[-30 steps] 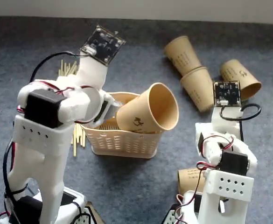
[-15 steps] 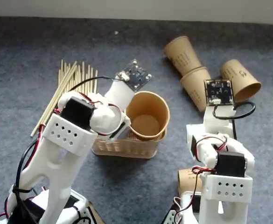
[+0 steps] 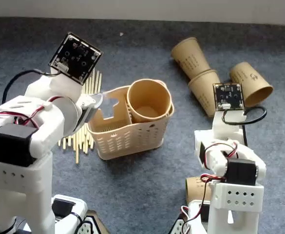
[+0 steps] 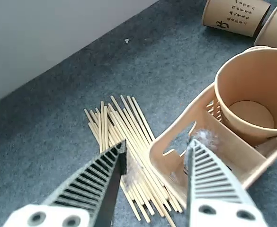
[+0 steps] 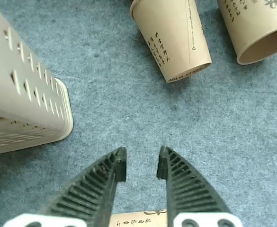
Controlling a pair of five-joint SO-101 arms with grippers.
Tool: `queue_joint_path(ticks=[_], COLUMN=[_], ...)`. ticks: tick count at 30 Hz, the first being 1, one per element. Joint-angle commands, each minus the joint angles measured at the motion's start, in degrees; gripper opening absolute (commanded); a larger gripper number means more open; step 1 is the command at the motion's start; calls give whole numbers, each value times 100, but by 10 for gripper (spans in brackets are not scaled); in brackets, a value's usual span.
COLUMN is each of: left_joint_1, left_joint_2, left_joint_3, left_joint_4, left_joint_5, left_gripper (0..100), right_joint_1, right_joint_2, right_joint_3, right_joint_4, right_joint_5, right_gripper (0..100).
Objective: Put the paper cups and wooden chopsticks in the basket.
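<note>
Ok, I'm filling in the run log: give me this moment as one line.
left gripper: open, empty, near basket | right gripper: open, empty | paper cup: upright in basket | wooden chopsticks: on carpet beside basket

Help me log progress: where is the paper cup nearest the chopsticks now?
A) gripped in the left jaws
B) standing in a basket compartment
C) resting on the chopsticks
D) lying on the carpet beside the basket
B: the paper cup stands mouth-up inside one compartment of the basket.
</note>
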State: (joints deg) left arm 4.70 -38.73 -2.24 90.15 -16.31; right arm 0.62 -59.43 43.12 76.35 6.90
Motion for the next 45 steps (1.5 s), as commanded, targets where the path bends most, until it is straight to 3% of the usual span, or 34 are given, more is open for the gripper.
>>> queue_joint_path(ticks=[1, 9, 15, 25, 29, 38, 42, 45], left_joint_1=[-303, -1692, -1358, -1033, -690, -110, -110, -505], left_joint_2=[268, 1262, 2589, 5182, 5499, 5596, 5552, 5516], left_joint_3=[-154, 66, 57, 13, 22, 31, 22, -198], left_joint_4=[-70, -941, -1609, -2154, -2110, -1732, -1705, -1741], left_joint_5=[264, 1477, 1802, 1723, 1248, 1231, 1240, 1442], left_gripper=[222, 222, 222, 224, 222, 223, 221, 221], right_joint_1=[-31, 1534, 1666, 1701, 1701, 1974, 2448, 2835], right_joint_2=[31, 31, 22, -13, -13, 22, 22, -13], right_joint_3=[-295, -286, 92, 488, 497, 497, 488, 409], right_joint_4=[22, -418, -453, -488, -488, -576, -1007, -1086], right_joint_5=[88, 782, 888, 897, 897, 1451, 1468, 1486], right_gripper=[119, 119, 119, 119, 119, 119, 119, 119])
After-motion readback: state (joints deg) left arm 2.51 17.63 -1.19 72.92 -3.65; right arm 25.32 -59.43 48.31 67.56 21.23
